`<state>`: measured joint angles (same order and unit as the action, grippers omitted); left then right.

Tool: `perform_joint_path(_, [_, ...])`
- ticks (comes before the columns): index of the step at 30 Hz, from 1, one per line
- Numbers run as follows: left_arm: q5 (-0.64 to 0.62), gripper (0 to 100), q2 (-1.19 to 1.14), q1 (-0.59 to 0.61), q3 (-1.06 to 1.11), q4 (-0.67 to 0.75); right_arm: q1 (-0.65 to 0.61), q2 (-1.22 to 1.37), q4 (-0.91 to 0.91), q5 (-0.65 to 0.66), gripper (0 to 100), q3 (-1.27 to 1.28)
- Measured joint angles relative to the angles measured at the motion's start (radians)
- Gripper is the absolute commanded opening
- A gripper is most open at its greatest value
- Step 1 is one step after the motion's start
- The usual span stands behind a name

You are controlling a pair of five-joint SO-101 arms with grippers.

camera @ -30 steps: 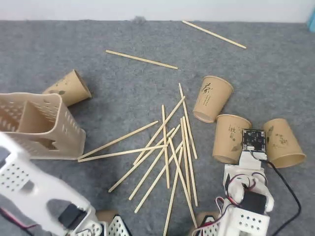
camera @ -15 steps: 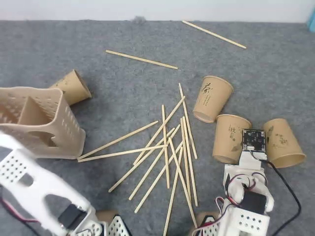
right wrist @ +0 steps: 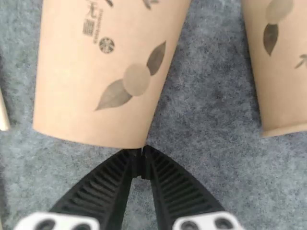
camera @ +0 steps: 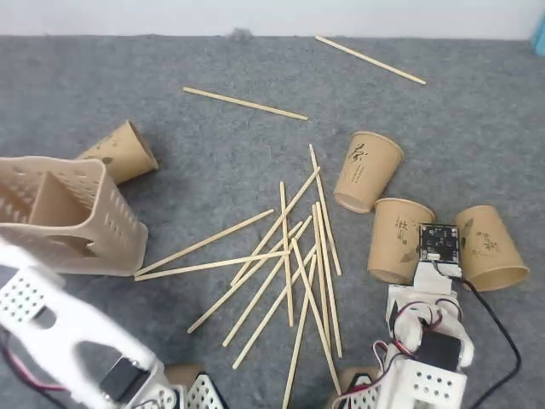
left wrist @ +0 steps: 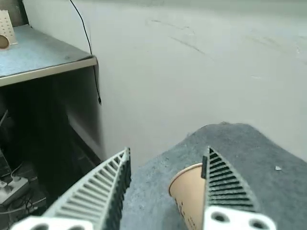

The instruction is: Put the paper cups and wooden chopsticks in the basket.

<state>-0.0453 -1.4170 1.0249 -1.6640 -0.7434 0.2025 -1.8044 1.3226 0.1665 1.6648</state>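
Cup (right wrist: 110,72), seemingly light and crushable, lies on its side just ahead of the right claw (right wrist: 142,160), pressed together; a gentle pinch across its rim looks best; the left claw (left wrist: 168,153) is spread.

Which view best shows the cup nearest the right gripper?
Right wrist view: the cup lies on its side just ahead of the shut right gripper. The high view shows it between two other cups. The left wrist view faces another cup.
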Motion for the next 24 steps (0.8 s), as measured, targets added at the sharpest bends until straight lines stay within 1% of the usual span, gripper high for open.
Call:
perform_joint_path(2, [0.0,23,-0.008,0.005,0.0,-0.049,0.0,0.0,0.0,0.0,0.8,0.0])
perform_joint_path(5, [0.0,23,-0.014,0.018,-0.015,-0.161,0.0,0.0,0.0,0.0,0.8,0.0])
perform_joint_path(10, [0.0,23,-0.011,0.026,-0.021,-0.416,0.0,0.0,0.0,0.0,0.8,0.0])
perform_joint_path(13, [0.005,23,0.031,0.026,-0.02,-0.591,0.0,0.0,0.0,0.0,0.8,0.0])
perform_joint_path(16, [0.005,23,0.072,0.021,-0.005,-0.735,0.0,0.0,0.0,0.0,0.8,0.0])
perform_joint_path(19, [0.005,22,0.112,-0.002,0.0,-0.822,0.0,0.0,0.0,0.0,0.8,0.0])
perform_joint_path(24, [-0.009,22,0.222,-0.051,0.002,-0.905,0.0,0.0,0.0,0.0,0.8,0.0])
